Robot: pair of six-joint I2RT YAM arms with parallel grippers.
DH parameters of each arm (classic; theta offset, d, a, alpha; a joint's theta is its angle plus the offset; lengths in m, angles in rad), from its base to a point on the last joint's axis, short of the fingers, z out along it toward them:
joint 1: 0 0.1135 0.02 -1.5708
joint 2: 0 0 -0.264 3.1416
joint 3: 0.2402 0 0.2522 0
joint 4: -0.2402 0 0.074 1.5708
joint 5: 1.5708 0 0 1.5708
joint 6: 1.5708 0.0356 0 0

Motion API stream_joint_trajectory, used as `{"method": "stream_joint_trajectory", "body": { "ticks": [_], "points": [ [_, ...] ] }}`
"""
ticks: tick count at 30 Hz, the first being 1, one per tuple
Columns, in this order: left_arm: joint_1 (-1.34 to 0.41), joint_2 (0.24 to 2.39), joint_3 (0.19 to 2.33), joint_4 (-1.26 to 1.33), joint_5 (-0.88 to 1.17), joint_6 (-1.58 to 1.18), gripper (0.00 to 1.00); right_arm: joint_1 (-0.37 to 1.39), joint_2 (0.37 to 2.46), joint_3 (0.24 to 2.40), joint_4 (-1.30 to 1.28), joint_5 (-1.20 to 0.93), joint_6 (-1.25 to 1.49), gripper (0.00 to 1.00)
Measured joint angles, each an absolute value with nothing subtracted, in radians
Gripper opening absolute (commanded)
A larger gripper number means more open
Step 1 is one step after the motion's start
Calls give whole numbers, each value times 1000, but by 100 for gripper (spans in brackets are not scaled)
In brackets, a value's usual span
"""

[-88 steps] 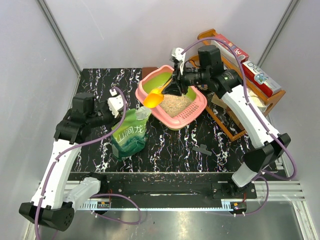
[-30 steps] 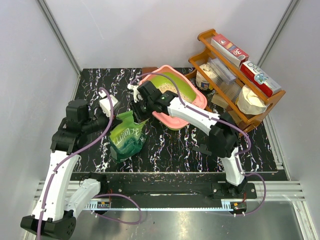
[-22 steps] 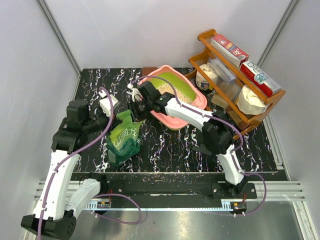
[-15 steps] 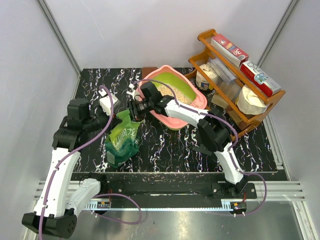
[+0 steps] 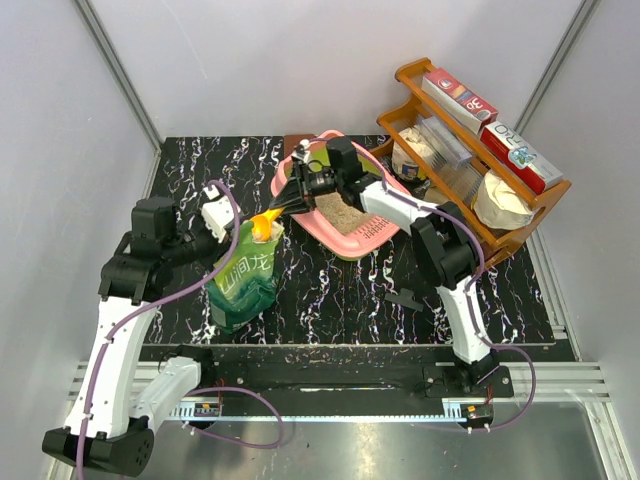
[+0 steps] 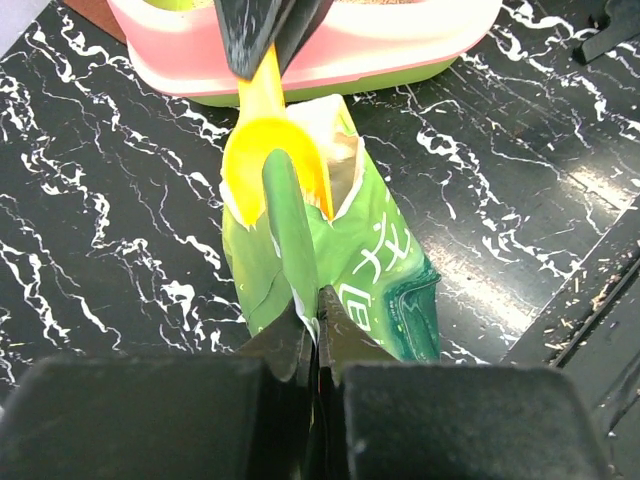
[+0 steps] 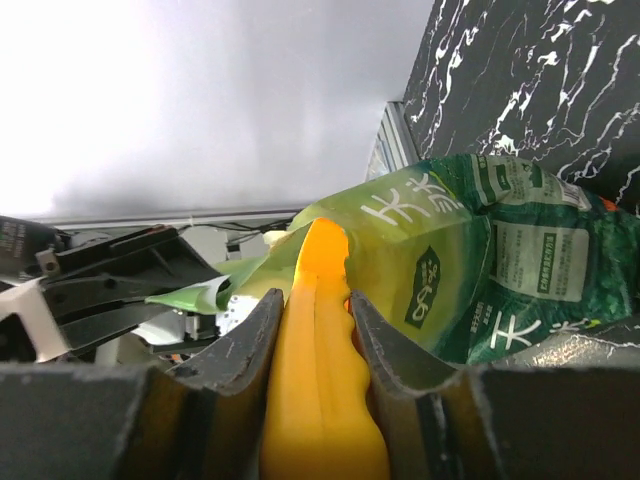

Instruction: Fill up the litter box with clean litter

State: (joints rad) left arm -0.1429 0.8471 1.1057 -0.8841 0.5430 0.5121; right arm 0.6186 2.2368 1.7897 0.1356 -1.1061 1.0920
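Note:
The pink litter box with green inner walls stands at the back middle, with beige clean litter on its floor. A green bag stands in front and to the left of it. My left gripper is shut on the bag's top edge and holds the mouth open. My right gripper is shut on the handle of a yellow-orange scoop. The scoop's bowl sits at the bag's mouth, just short of the box's rim. Whether the bowl carries litter I cannot tell.
A brown wooden rack with boxes and jars stands at the right, close behind the right arm. A small black part lies on the black marbled table near the front. Grey walls close off the left and back.
My right gripper has moved down from the litter box toward the bag's mouth, and the scoop's orange bowl now shows at the mouth. The left gripper keeps its hold on the bag.

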Motion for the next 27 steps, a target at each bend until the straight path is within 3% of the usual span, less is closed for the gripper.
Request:
{"method": "stream_joint_trajectory", "body": {
  "ticks": [14,27],
  "points": [
    [-142,881,1147,-931,504,615,0,524,2217,1639,408,-1162,1346,0],
    [-142,892,1185,-987,488,625,0,466,2111,1600,459,-1160,1352,0]
  ]
}}
